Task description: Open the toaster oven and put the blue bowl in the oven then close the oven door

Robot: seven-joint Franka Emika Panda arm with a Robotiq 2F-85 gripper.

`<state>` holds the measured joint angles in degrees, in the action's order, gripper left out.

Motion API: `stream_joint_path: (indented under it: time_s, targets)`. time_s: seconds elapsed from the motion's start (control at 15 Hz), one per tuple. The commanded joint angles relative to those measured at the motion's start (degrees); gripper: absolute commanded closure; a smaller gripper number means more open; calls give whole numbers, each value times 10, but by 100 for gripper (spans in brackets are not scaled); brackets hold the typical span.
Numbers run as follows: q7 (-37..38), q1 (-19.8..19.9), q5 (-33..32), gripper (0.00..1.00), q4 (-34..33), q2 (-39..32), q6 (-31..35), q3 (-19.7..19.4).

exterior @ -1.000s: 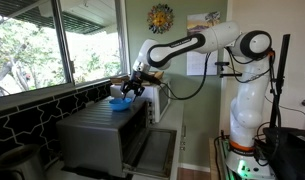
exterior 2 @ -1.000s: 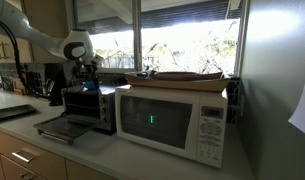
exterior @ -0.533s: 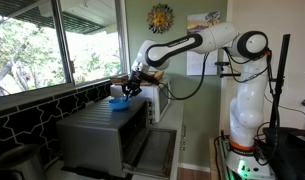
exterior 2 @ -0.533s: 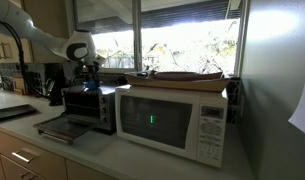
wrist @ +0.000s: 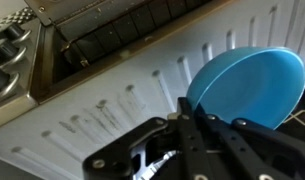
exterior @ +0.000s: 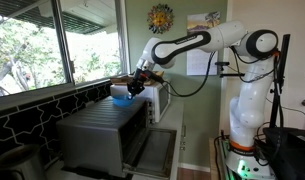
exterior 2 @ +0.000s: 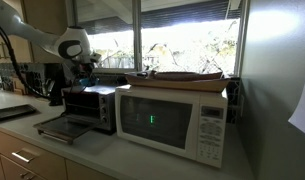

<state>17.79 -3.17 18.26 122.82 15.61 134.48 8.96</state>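
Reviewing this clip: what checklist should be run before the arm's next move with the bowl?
1. Oven door folded down, open: ok.
2. Blue bowl gripped at its rim by the hand: ok.
3. Bowl lifted clear of the toaster oven ribbed top: cannot tell.
4. Room inside the oven for the bowl: cannot tell.

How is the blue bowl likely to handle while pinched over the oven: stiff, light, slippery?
The blue bowl is probably rigid: its rim shows a clean round outline in the gripper. Likely light, since a rim pinch alone seems to hold it tilted at the toaster oven. Its smooth surface could let it swivel or slip.
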Motion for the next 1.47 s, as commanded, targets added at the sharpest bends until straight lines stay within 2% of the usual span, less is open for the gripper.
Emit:
stream_joint_path:
  time_s: [0.0, 0.4, 0.6, 0.87, 1.4]
  targets:
    - [-81, -29, -16, 97, 83, 88, -19, -9]
    - [-217, -89, -10, 97, 198, 196, -46, -16]
    - [-235, -112, -4, 97, 246, 219, -44, -14]
    - [-183, -115, 12, 97, 293, 221, -8, -2]
    - [-30, -95, 83, 96, 358, 228, 96, -3]
